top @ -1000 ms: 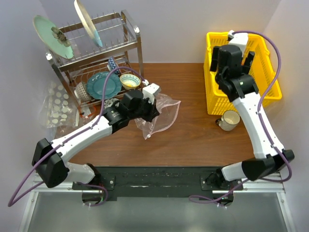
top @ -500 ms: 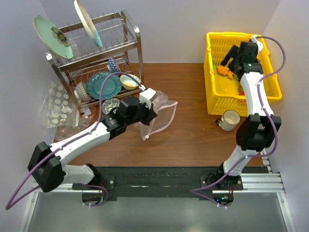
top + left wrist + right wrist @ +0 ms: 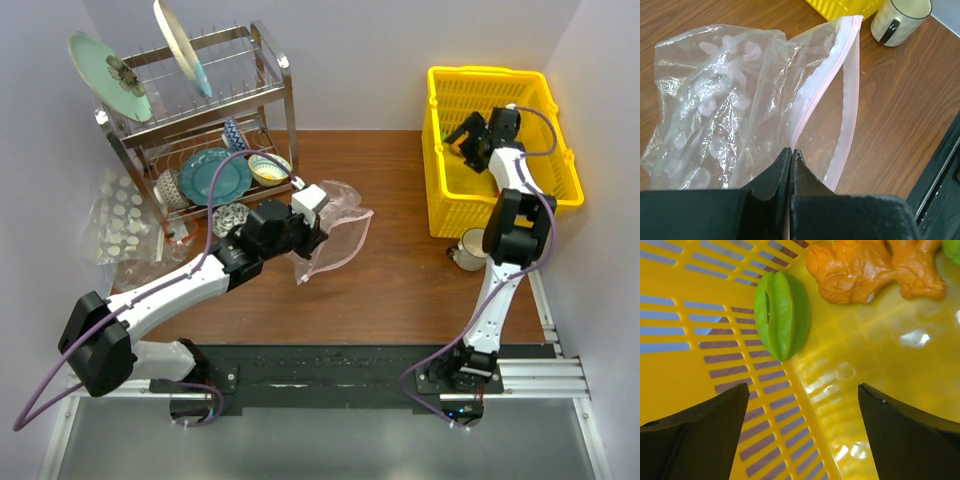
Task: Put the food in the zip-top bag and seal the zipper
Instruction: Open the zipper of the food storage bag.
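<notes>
Left gripper point(image 3: 790, 150) first: its jaws are clenched on a fold of the zip-top bag point(image 3: 730, 110), right at the mouth edge, pinching the clear film. From that pinch the pink zipper point(image 3: 847, 100) runs away toward the mug point(image 3: 900, 20), its two strips parted in a narrow wedge, so the mouth gapes toward the basket side while the crinkled body trails off the other way across the worktop point(image 3: 900, 125). Over to the right gripper point(image 3: 802, 390): jaws spread wide, nothing between them, hanging inside the yellow basket point(image 3: 690, 315). Just ahead lies a green fruit point(image 3: 782, 315), ribbed, resting where wall meets floor, with a ginger piece point(image 3: 875, 270) close beside it. The fruit's long axis points straight away from the wrist, crosswise to the closing line, so the jaws look well lined up for its narrow waist. My read: drop squarely over the middle, stay clear of the wall, and squeeze gently, since that glossy skin may slip.
</notes>
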`<state>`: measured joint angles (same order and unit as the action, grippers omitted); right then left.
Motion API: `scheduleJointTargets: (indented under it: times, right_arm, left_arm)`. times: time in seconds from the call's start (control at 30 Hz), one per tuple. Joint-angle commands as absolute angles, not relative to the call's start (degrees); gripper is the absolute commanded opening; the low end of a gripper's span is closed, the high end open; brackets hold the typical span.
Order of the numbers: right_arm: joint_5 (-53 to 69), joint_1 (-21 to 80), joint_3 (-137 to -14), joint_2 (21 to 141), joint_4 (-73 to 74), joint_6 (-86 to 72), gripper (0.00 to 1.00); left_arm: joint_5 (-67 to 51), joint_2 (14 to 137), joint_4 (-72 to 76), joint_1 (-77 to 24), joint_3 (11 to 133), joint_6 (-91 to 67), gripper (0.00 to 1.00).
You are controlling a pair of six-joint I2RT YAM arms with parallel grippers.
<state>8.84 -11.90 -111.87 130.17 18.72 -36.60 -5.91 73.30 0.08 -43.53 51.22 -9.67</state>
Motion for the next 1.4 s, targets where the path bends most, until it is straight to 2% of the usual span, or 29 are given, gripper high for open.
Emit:
scheduleJointTargets:
  times: [0.0,0.07,0.23,0.5,0.73,0.83,0.87,0.93,1.03,1.13,1.27,1.37]
  right_arm:
    - [12.9,-12.0,-117.8,133.1,9.9,-41.4,0.92]
    - [14.8,-11.9,-118.1,135.4,7.4,-43.0,0.89]
    - [14.9,-12.0,-116.3,138.3,-2.5,-46.1,0.89]
    - [15.5,-11.7,-129.4,149.6,-0.2,-48.3,0.88]
    - [14.0,-9.8,-131.0,153.5,-0.2,-48.6,0.79]
    - [14.5,-9.2,-131.0,153.8,-0.2,-49.0,0.66]
    - [14.2,-9.2,-130.2,153.5,-0.2,-49.0,0.58]
    - [13.9,-9.1,-129.1,152.2,-0.2,-48.9,0.53]
    - [11.5,-8.6,-129.0,150.1,5.0,-46.7,0.51]
    - [10.5,-8.3,-128.2,148.4,7.2,-46.1,0.35]
    - [9.8,-8.3,-125.3,143.7,7.2,-45.5,0.29]
    - [8.6,-8.2,-124.6,140.1,8.3,-44.0,0.28]
  left_arm:
    - [-6.6,73.7,4.3,-43.4,50.0,-8.1,0.00]
    - [-6.8,74.2,4.6,-43.3,49.8,-7.9,0.00]
    - [-7.2,75.2,4.8,-43.4,49.9,-7.0,0.00]
    - [-8.3,75.7,5.3,-43.3,49.3,-7.0,0.00]
    - [-8.7,75.8,5.2,-43.3,49.6,-7.2,0.00]
    - [-8.7,75.5,5.2,-43.4,49.5,-7.1,0.00]
    - [-8.6,75.5,5.2,-43.3,49.5,-7.0,0.00]
    - [-8.7,75.4,5.2,-43.3,49.7,-7.0,0.00]
    - [-8.8,75.5,5.2,-43.4,49.8,-7.0,0.00]
    - [-9.1,75.4,4.9,-43.4,50.0,-6.9,0.00]
    - [-9.2,75.3,4.3,-43.4,50.4,-6.9,0.00]
    - [-9.1,74.6,4.1,-43.4,50.3,-7.0,0.00]
